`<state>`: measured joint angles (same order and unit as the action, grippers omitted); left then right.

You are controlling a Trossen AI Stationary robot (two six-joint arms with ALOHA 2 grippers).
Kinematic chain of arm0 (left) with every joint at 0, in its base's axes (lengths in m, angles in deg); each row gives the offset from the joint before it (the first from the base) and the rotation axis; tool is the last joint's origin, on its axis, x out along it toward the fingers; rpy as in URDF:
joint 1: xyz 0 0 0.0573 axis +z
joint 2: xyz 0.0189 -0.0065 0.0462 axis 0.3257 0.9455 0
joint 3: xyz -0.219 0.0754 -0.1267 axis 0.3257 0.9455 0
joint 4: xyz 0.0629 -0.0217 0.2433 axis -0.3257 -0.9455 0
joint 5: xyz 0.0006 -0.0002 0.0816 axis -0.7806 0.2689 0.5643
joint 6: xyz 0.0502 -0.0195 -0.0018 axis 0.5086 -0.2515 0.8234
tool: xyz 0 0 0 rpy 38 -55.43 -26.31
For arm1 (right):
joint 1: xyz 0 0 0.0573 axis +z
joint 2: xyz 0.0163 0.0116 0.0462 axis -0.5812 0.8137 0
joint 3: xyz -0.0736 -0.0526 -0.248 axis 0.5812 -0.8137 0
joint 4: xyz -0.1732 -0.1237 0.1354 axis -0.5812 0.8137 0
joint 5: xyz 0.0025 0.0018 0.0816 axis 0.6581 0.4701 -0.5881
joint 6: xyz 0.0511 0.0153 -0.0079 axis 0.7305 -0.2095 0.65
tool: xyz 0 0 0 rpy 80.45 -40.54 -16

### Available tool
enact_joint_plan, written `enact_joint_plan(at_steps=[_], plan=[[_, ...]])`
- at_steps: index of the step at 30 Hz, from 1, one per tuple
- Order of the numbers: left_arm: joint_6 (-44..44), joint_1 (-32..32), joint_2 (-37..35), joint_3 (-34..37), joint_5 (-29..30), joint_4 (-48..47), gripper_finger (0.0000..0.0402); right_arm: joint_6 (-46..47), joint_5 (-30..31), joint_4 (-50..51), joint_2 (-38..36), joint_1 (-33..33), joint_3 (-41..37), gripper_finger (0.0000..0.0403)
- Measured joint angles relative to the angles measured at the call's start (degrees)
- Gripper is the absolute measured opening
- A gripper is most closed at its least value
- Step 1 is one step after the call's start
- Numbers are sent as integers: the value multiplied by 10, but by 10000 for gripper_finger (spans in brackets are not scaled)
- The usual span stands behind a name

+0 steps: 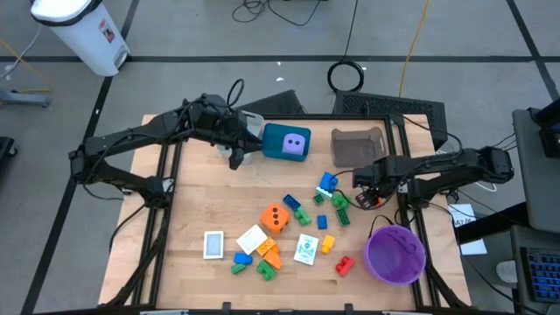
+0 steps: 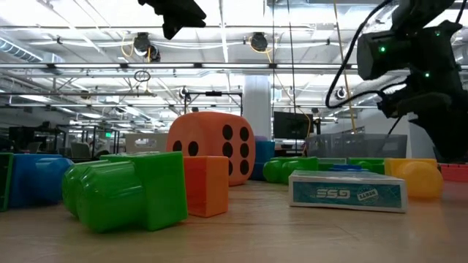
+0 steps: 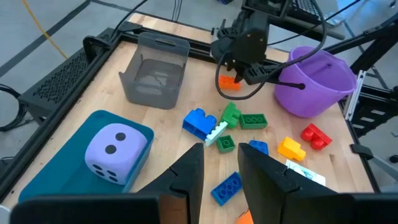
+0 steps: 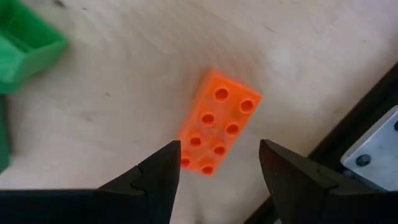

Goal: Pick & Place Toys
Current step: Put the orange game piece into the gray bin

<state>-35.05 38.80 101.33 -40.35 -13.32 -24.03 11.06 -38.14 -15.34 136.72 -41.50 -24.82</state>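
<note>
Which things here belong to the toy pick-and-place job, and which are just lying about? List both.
Job:
orange brick under the open right gripper
purple die in the teal tray
orange die
blue brick
picture card

Lying about:
purple bowl
grey tray
left gripper, open, waiting

Light is bright and even, coming from ceiling lamps (image 2: 142, 45) visible in the low view, so shadows on the wooden table (image 1: 219, 201) are soft and short. The orange brick (image 4: 219, 121) looks slightly blurred, and the near green brick (image 2: 128, 190) is out of focus.
</note>
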Motion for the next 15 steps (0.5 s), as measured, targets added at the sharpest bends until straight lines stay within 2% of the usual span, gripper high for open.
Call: enact_joint_plan(at_steps=[15], plan=[[0,0,0,0,0,0,108,-9,-16,-98,0,-29,-61,210]])
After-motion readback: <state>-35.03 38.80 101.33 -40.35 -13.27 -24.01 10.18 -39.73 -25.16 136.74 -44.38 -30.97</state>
